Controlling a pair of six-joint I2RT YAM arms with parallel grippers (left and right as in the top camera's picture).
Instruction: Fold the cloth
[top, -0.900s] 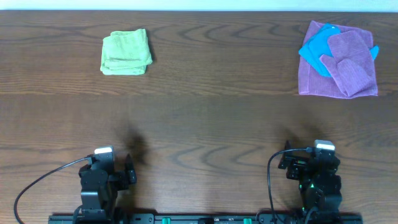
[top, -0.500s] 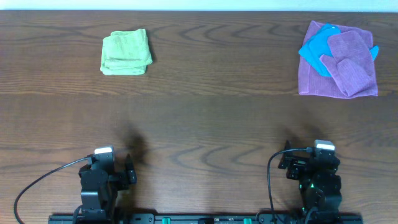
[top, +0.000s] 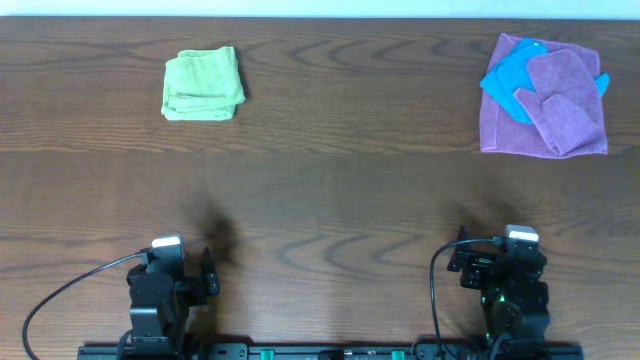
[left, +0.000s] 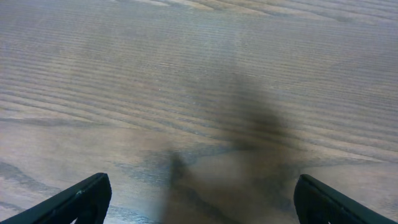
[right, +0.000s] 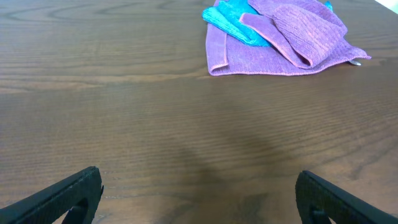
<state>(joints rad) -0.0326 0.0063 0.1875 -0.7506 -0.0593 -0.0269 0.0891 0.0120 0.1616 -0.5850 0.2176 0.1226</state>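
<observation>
Two mauve-purple cloths lie in a loose pile at the table's far right. One is spread flat (top: 500, 132) underneath. The other cloth (top: 568, 98) lies crumpled on top, also seen in the right wrist view (right: 305, 34). A bright blue cloth (top: 510, 78) is tucked between them. My left gripper (top: 172, 270) rests at the near left edge, open and empty over bare wood (left: 202, 186). At the near right edge, my right gripper (top: 505, 265) is open and empty too (right: 199, 180), far short of the pile.
A folded lime-green cloth (top: 203, 84) sits at the far left. The brown wood table (top: 330, 190) stretches between the arms and the cloths. A black rail (top: 330, 352) runs along the near edge.
</observation>
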